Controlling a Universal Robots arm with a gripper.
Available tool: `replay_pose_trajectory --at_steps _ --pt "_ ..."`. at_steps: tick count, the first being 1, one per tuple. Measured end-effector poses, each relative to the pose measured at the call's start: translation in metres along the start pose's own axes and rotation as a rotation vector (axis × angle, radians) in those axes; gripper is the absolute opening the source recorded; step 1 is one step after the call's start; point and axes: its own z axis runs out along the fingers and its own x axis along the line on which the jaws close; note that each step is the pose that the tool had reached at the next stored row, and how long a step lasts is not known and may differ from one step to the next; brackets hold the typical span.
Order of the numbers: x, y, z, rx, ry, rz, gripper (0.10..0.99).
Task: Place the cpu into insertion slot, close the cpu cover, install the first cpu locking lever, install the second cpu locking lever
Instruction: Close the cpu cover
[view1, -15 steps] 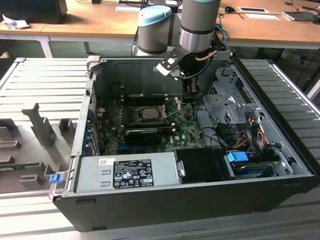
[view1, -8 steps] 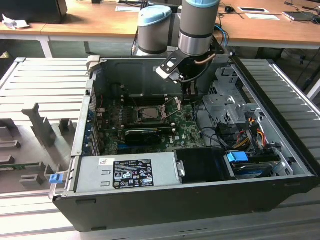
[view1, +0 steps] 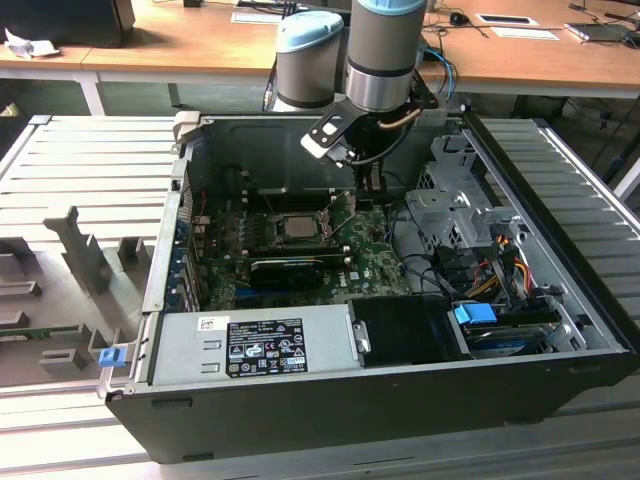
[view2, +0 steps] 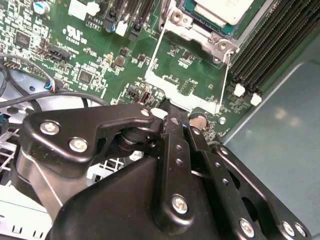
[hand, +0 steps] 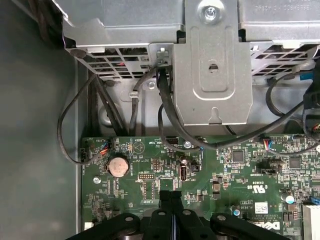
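My pincer (hand: 171, 196) is matte black metal: flat linked bars pinned with bright round-headed screws. Its two slim fingers (hand: 164, 201) are pressed together with only a hairline seam between them, and nothing is pinched there. The tips hang over the green circuit board (hand: 150, 182), which is glossy and crowded with small dark chips and pale lettering. I cannot tell whether they touch it.

Near the tips lies a round, dull silver coin cell (hand: 119, 165). Past the board's edge, smooth black cables (hand: 167, 117) loop up to a drive cage (hand: 212, 75) of folded grey sheet steel, part plain plate and part perforated.

The cpu (view2: 217, 9) lies flat in the insertion slot (view1: 300, 241). Its brushed grey face is turned up toward the open side of the case (view1: 330, 400), and a teal-green edge shows along one side. It is square, so it has no long axis. Its sides run parallel to the long black memory slots (view2: 280, 45) just beside it.

A silvery stamped metal frame (view2: 197, 33) with screw heads at its corners borders the chip, and I cannot tell whether it is clamped down. Thin pale lines (view2: 156, 50) run from that frame toward my pincer. I cannot tell whether they are wire levers or markings on the board.

In the exterior view the slot sits to the exterior view's left of my pincer, apart from it.
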Motion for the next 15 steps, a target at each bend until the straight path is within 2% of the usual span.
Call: replay_pose_trajectory --at_steps 5,15 --pt "-0.0001 -0.0055 -0.0003 0.0 -0.0001 0.0 0.106" --pt "-0.0005 -0.0239 -0.0013 0.0 0.0 0.0 0.106"
